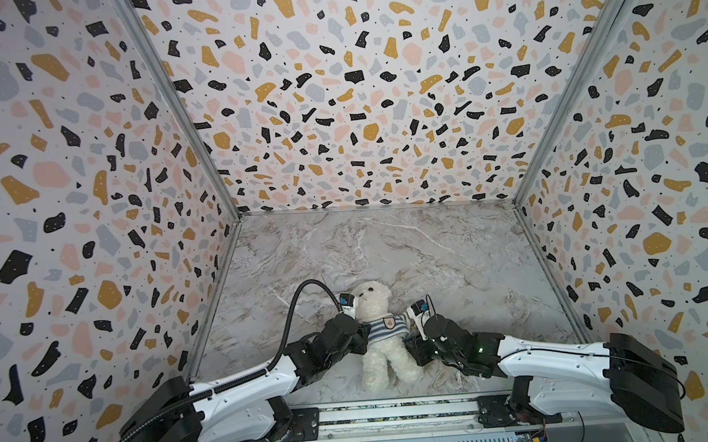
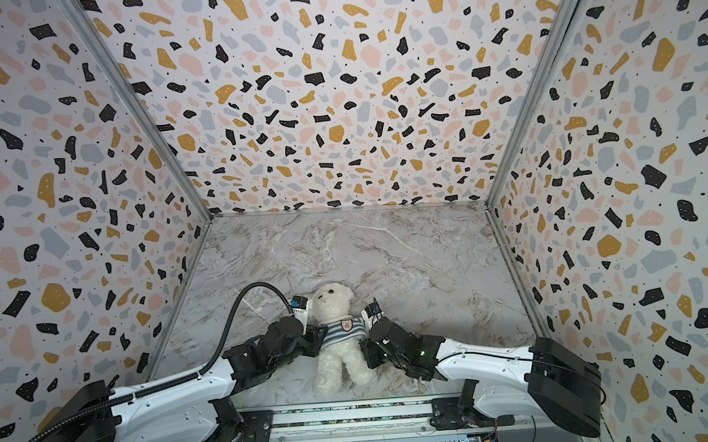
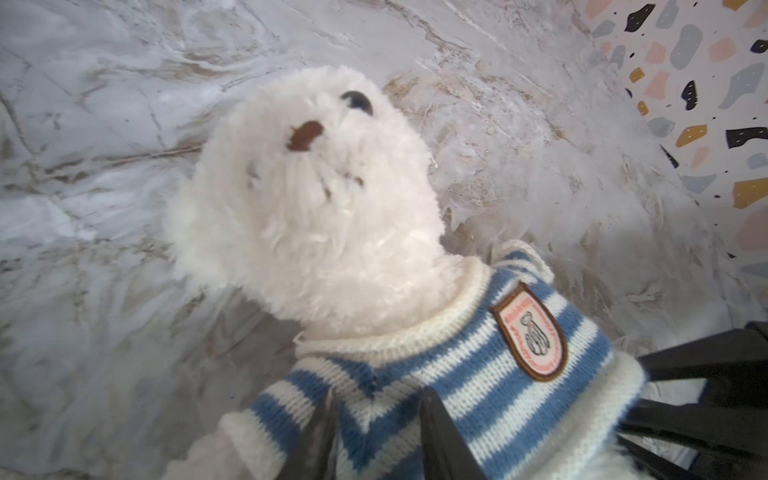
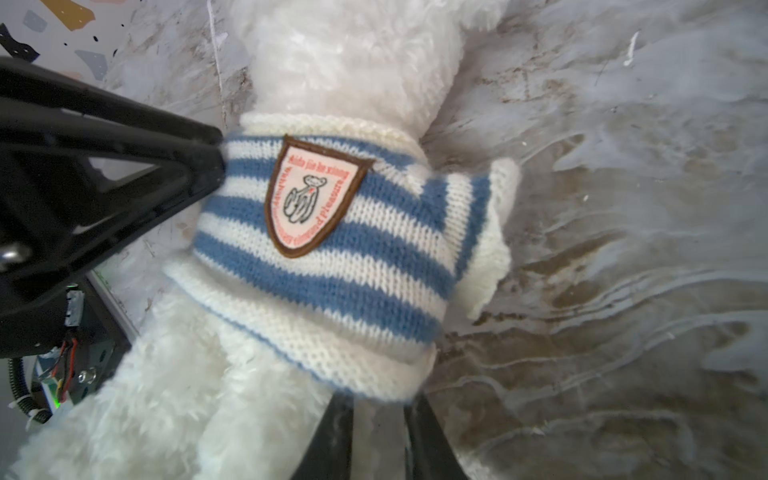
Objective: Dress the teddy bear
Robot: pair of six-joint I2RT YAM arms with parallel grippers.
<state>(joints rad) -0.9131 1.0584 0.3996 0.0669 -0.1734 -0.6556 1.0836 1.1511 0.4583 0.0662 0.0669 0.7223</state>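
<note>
The cream-white teddy bear (image 1: 372,298) (image 2: 331,301) lies on its back on the marble table, head away from the arms and legs toward them. A blue-and-white striped shirt (image 1: 385,329) (image 2: 342,333) with a badge wraps its torso. My left gripper (image 3: 378,428) (image 1: 361,334) is part open at a fold of the shirt (image 3: 519,374) near the shoulder, below the bear's head (image 3: 311,208). My right gripper (image 4: 378,432) (image 1: 413,340) is part open at the shirt's lower hem (image 4: 374,374) at the bear's other side. A loose sleeve (image 4: 490,232) flops outward. The bear's arms are partly hidden.
Terrazzo-patterned walls (image 1: 72,203) close in the marble table (image 1: 387,245) on three sides. A metal rail (image 1: 396,415) runs along the near edge, just past the bear's feet. Both arms lie low on either side of the bear.
</note>
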